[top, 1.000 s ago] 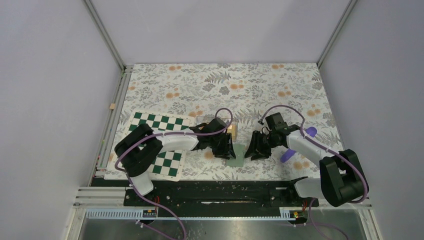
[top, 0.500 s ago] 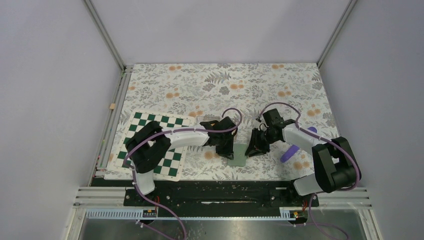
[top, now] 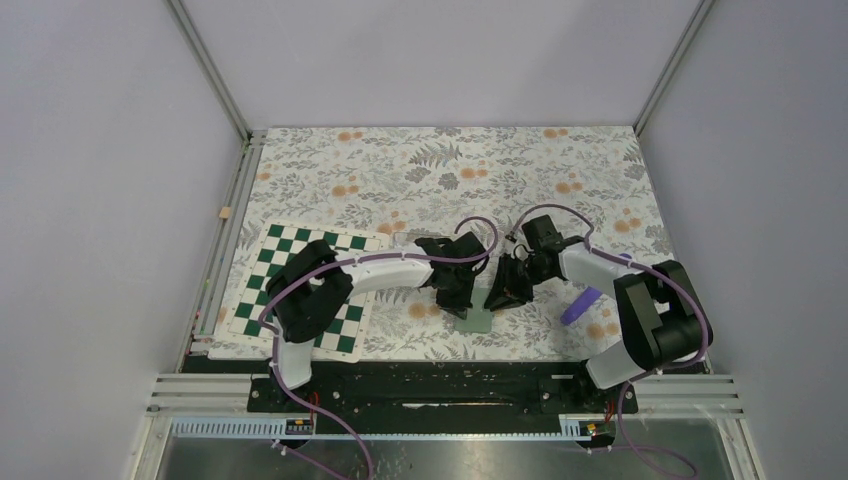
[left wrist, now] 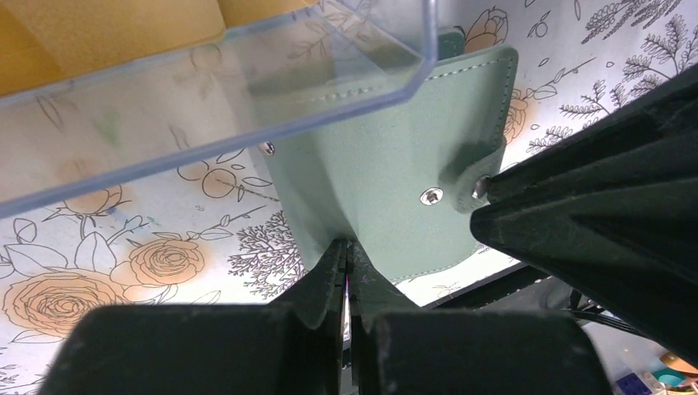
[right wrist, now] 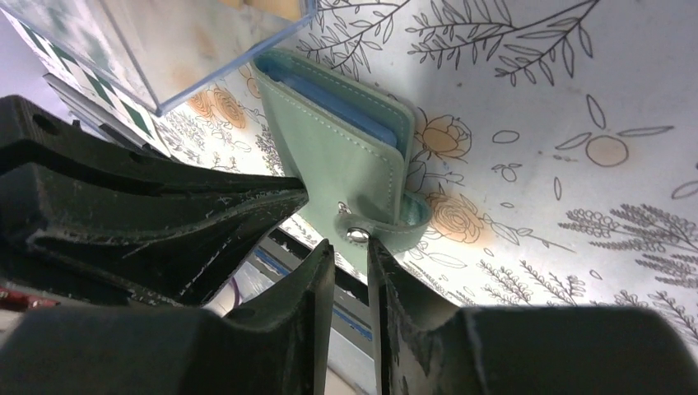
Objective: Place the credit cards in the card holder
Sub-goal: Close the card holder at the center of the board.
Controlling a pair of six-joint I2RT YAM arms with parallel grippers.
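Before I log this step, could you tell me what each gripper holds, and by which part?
Left gripper presses its closed fingertips on the green leather card holder. Right gripper brackets its snap tab; a firm grip cannot be told.

Arms: my left arm [top: 372, 272] and right arm [top: 592, 268] each wear smooth white shells on the long links, with bulky matte black housings at the joints.
Shoulders: rounded black motor blocks sit on short white bases.
Cables: a thin purple cable [top: 478, 220] runs along each arm and loops free near the wrist.
Left gripper: my left gripper [left wrist: 347, 255] has two matte black plastic fingers [left wrist: 321, 284], flat-faced and tapering to thin tips.
Right gripper: my right gripper [right wrist: 350, 247] has the same black wedge-shaped fingers, with pale scuffs and scratches along their edges.
Finger sides: broad black triangular ribs frame sunken panels.
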